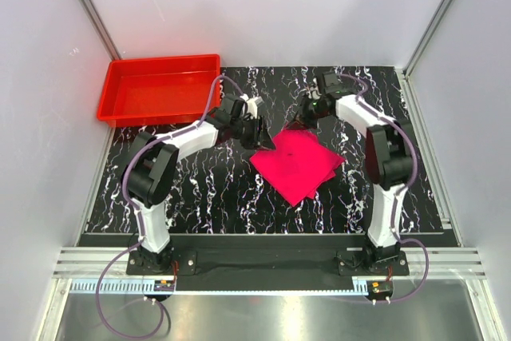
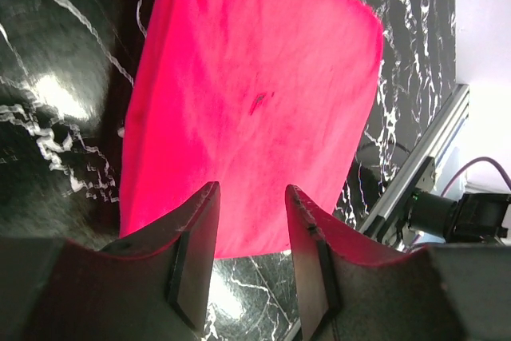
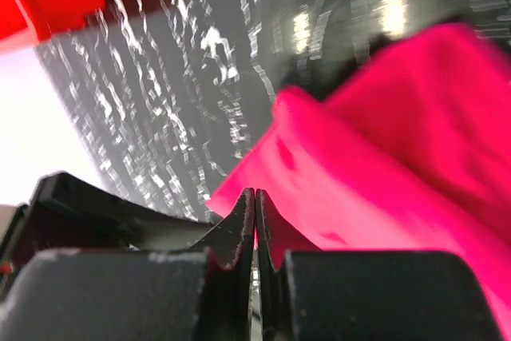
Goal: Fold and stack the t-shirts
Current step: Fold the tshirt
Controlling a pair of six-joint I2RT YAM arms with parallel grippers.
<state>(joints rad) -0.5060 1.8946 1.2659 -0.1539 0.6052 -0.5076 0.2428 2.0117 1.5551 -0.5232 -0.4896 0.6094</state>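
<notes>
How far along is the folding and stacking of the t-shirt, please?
Done: the t-shirt lies folded into a layered square on the table. In hand: the right end effector is shut at its far corner, and the left end effector is open over its left edge. Left: probably a final tidy, then stacking; it lies apart from the red tray.

The t-shirt (image 1: 297,161) lies on the counter (image 1: 200,189), just right of centre; the tray (image 1: 156,93) sits at the counter's far left corner, well apart from it; the left claw (image 1: 262,140) is at the t-shirt's left corner; the right claw (image 1: 302,121) is at its far corner.
</notes>
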